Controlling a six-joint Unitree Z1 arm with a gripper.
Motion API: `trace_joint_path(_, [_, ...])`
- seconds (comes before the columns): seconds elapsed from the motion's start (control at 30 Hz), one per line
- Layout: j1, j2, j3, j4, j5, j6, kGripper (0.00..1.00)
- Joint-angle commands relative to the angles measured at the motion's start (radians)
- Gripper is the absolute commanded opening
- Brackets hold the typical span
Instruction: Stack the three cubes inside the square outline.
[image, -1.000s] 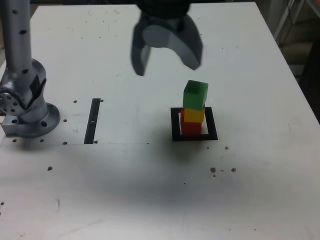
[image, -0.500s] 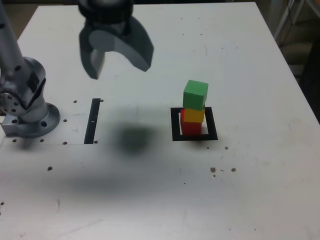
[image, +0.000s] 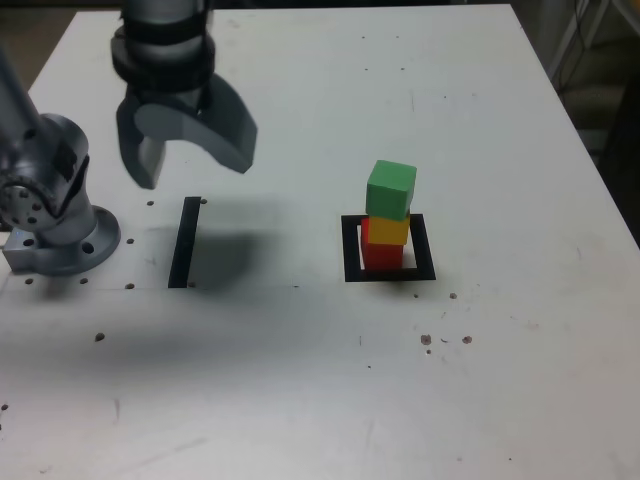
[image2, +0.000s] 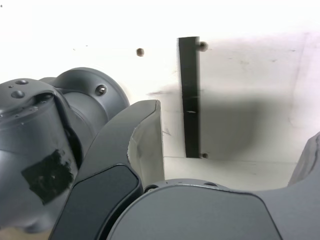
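Empty gripper (image: 190, 165) stood wide open; green cube (image: 391, 190) sat skewed atop the stack, liable to topple if jolted

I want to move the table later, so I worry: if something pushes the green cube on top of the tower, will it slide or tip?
The matte green cube sits slightly askew on the yellow cube, so it would probably slide off. Flat faces mean it should not roll. The narrow three-cube tower might topple too.
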Motion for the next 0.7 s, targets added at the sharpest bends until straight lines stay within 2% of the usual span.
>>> trace_joint_path(0.0, [0.003,-0.013,0.026,-0.024,-0.006,0.003,0.99])
trace_joint_path(0.23, [0.004,-0.027,0.133,-0.117,-0.032,0.006,0.99])
trace_joint_path(0.67, [0.004,-0.003,0.252,-0.282,-0.055,0.008,0.99])
